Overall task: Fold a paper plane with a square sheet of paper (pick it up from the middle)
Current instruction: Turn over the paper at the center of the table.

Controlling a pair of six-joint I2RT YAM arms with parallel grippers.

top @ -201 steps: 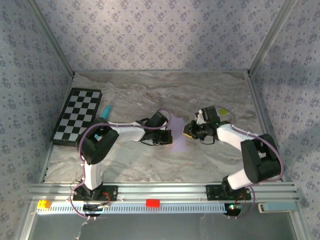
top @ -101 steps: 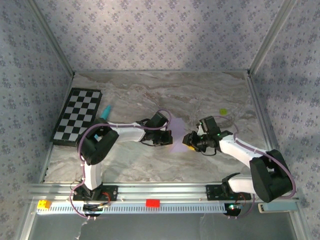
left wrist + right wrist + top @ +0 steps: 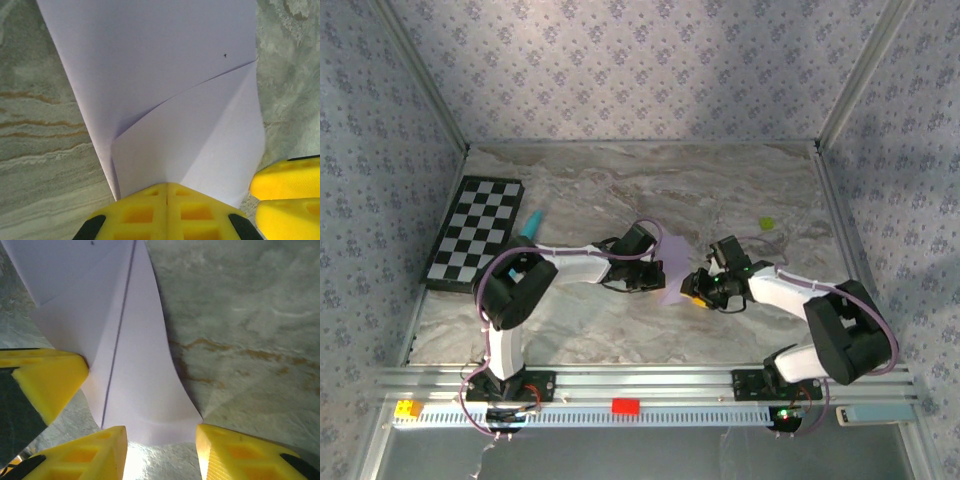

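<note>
So the left pincer (image 3: 167,189) is clamped tight on one edge of the lilac paper (image 3: 165,75), with its fingers pressed together and the sheet pinched between them. The paper's partly folded, with a slanted flap creased across it. It sits around mid-table over the marble top (image 3: 720,190), right between the two pincers. The right pincer (image 3: 161,440) is roughly halfway apart, with the paper's edge sitting in the gap. Can't tell if it's actually squeezing anything. The left arm stretches from its near-left base rightward to the middle. The right arm bends out at the right side and reaches low to the left. The checkerboard (image 3: 475,232) and teal pen (image 3: 532,222) are off at the far left.
</note>
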